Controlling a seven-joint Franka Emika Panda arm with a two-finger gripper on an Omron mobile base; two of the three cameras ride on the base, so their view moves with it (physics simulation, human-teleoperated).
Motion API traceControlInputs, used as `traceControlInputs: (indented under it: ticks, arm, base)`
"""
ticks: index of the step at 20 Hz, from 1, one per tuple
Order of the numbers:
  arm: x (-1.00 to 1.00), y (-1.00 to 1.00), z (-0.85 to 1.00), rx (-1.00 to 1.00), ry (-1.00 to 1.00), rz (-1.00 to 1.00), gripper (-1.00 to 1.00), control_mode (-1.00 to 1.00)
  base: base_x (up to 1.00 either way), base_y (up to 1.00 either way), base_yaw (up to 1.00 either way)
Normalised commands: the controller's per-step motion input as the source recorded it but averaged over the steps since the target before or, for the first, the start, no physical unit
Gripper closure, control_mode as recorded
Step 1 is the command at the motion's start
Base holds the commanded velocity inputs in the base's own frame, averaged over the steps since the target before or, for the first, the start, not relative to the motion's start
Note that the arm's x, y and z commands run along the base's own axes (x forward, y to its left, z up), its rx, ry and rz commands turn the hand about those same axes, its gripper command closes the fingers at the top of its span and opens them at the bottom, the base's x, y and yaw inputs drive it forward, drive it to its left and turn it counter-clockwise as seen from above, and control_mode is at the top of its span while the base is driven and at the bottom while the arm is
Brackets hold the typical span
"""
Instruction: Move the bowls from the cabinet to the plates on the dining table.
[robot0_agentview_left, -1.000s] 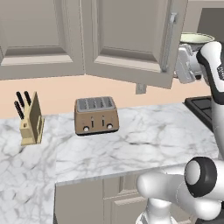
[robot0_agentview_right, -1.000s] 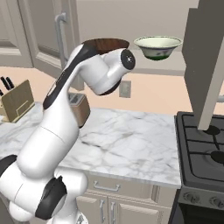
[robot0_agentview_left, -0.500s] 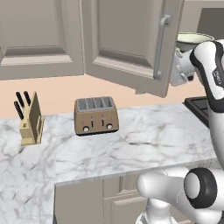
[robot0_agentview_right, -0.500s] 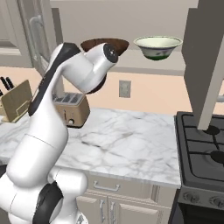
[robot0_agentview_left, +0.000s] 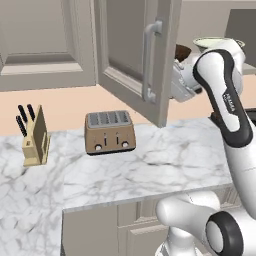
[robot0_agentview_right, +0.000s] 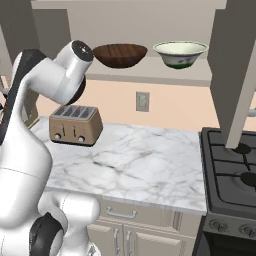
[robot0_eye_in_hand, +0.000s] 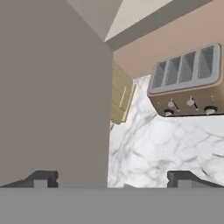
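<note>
On the open cabinet's shelf (robot0_agentview_right: 150, 75) stand the two bowls, side by side: the dark brown wooden bowl (robot0_agentview_right: 120, 54) on the left and the pale green-cream bowl (robot0_agentview_right: 180, 52) on the right. The brown bowl (robot0_agentview_left: 183, 50) and the pale one (robot0_agentview_left: 212, 42) peek out past the cabinet's left door (robot0_agentview_left: 135, 55), which is swung wide open, its bar handle (robot0_agentview_left: 149, 61) facing me. My gripper (robot0_eye_in_hand: 111, 179) is open, fingertips (robot0_eye_in_hand: 41, 179) far apart, and the door's panel (robot0_eye_in_hand: 52, 87) and its edge lie between them. It holds nothing. The plates and the dining table are out of view.
Below the cabinet, a bronze toaster (robot0_agentview_left: 110, 132) and a knife block (robot0_agentview_left: 34, 142) stand on the marble worktop (robot0_agentview_right: 140, 165). A black stove (robot0_agentview_right: 235, 180) lies to the right. The cabinet's right door (robot0_agentview_right: 235, 75) hangs open over the stove.
The left cabinet door has swung further open to the left, and my hand has moved left with it. In the right base view the arm has cleared the brown bowl.
</note>
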Motion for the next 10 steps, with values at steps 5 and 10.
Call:
traceControlInputs:
  ticks: [5, 10]
  arm:
    - [-0.13, 0.68, 0.00, -0.01, 0.00, 0.03, -1.00, -1.00]
    - [-0.01, 0.68, 0.00, 0.03, 0.00, 0.00, -1.00, -1.00]
  base:
    - [0.00, 0.00, 0.00]
    - [0.00, 0.00, 0.00]
